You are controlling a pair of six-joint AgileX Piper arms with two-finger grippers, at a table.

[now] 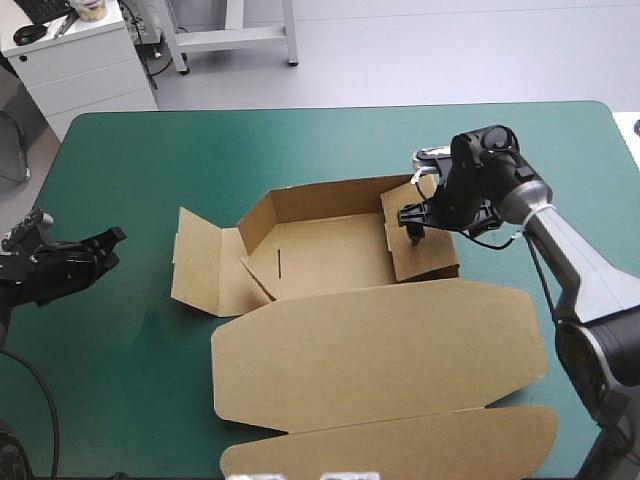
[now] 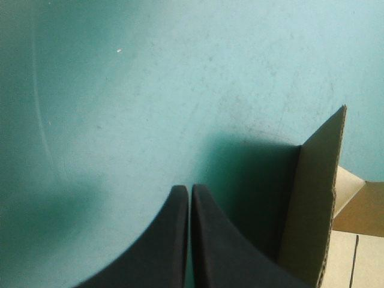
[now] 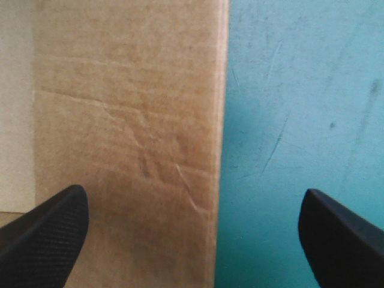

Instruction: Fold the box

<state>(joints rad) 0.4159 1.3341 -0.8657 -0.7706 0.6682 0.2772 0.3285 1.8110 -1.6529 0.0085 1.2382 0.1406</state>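
The brown box [image 1: 330, 255] lies in the middle of the teal-green table [image 1: 150, 150] as a half-formed tray with plain board on every face. Its far wall stands raised, and its tray floor shows a short cut slit. The left side panel [image 1: 200, 262] is splayed out toward the table's left edge with its outer part bent upward, and the broad lid [image 1: 380, 350] lies flat toward the near edge, its front flap [image 1: 400, 445] reaching that edge. The right gripper [image 1: 413, 232] hangs over the tray's right side panel [image 1: 425, 255] with its black fingers [image 3: 54, 228] spread wide and gripping nothing. In the right wrist view the panel's straight edge runs between them, with board under one finger and teal-green cover [image 3: 300, 90] under the other. The left gripper [image 1: 115, 237] sits near the table's left edge, well apart from the box, its fingers [image 2: 210, 240] pressed together in a point over the cover, with an upright board edge [image 2: 312, 204] beside it.
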